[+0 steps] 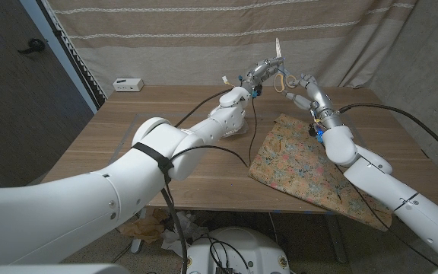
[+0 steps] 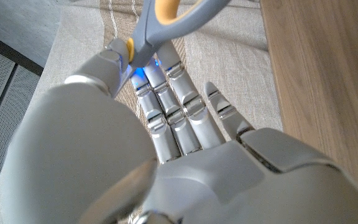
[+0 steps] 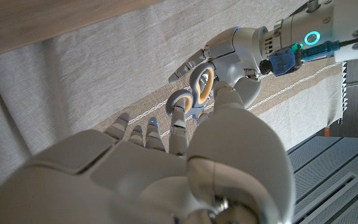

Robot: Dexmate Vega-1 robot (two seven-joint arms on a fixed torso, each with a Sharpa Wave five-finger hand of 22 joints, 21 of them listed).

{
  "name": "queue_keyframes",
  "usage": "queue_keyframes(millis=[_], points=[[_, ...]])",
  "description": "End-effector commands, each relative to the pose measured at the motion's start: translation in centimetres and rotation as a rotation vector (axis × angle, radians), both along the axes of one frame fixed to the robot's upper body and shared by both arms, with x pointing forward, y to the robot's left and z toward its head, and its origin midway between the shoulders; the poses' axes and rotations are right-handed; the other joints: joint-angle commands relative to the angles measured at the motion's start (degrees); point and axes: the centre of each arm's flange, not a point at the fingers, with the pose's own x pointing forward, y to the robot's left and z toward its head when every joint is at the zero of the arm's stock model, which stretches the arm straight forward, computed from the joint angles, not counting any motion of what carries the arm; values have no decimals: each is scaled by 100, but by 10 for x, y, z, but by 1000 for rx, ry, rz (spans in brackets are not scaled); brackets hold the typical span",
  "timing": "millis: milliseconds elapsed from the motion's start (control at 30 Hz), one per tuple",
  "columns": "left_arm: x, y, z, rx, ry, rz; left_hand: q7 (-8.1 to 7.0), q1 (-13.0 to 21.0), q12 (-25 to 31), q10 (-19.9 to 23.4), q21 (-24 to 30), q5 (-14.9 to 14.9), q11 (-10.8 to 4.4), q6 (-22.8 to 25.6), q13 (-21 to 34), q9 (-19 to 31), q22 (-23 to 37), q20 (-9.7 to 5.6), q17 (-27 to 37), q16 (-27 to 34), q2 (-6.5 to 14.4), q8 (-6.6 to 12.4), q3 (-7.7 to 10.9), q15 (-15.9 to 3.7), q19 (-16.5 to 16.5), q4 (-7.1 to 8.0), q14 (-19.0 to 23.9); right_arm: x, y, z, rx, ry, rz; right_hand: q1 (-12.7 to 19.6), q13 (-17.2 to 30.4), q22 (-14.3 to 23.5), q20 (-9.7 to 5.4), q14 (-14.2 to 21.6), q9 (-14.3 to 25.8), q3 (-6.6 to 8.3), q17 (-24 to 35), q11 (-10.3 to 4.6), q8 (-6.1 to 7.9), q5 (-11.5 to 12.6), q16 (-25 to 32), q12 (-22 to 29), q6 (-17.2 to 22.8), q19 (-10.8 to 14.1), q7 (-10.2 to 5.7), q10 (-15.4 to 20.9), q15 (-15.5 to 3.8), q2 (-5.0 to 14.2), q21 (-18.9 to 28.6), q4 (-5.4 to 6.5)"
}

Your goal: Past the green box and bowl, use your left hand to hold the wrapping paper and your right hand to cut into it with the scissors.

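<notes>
box: one small white one [image 1: 128,84] at the table's far left edge, well away from me
left hand [image 1: 263,74]: up in the air past the far edge, fingers pinching the scissors
scissors [image 1: 279,67]: one pair, grey with yellow-lined loops, blades pointing up, between both my hands
right hand [image 1: 301,85]: fingers at the loops, can't tell if it's really gripping
paper [image 1: 310,164]: one flowery sheet, flat under my right arm
table [image 1: 135,144]: wood
room: striped beige curtain [image 1: 204,38] behind
</notes>
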Motion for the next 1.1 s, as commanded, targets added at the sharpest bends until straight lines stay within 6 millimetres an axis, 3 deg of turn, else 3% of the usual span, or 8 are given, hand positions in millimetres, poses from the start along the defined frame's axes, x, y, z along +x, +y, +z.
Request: queue_keyframes(millis=[33, 833, 1100], points=[[-2, -4, -2, 22, -16, 3, 11, 815, 41, 25, -24, 43, -4, 63, 14, 31, 17, -808, 18, 12, 819, 17, 16, -27, 41, 26, 22, 1, -1, 0, -10, 10, -20, -70, 2, 20, -1, -172, 16, 2, 15, 19, -5, -10, 21, 3, -38, -36, 104, -19, 13, 3, -2, 45], [-7, -7, 4, 150, -124, 78, 28, 814, 51, 18, -25, 32, -6, 65, 20, 49, 19, -807, 26, 9, 838, 16, 2, -26, 49, 35, 24, 16, 1, 1, 17, 75, -5, -624, 6, 24, -19, -156, 11, -108, 27, -16, -18, -184, 64, 64, 106, -7, 94, 26, 3, -14, 38, 470], [-7, -5, 4, 150, -122, 74, 31, 814, 60, 17, -25, 28, -8, 72, 30, 51, 20, -807, 29, 7, 846, 16, -2, -25, 51, 38, 22, 18, 5, 2, 22, 82, -16, -721, 5, 22, 25, -125, 8, -126, 24, 5, -3, -213, 74, 85, 194, 26, 124, 67, 19, -32, 52, 535]])
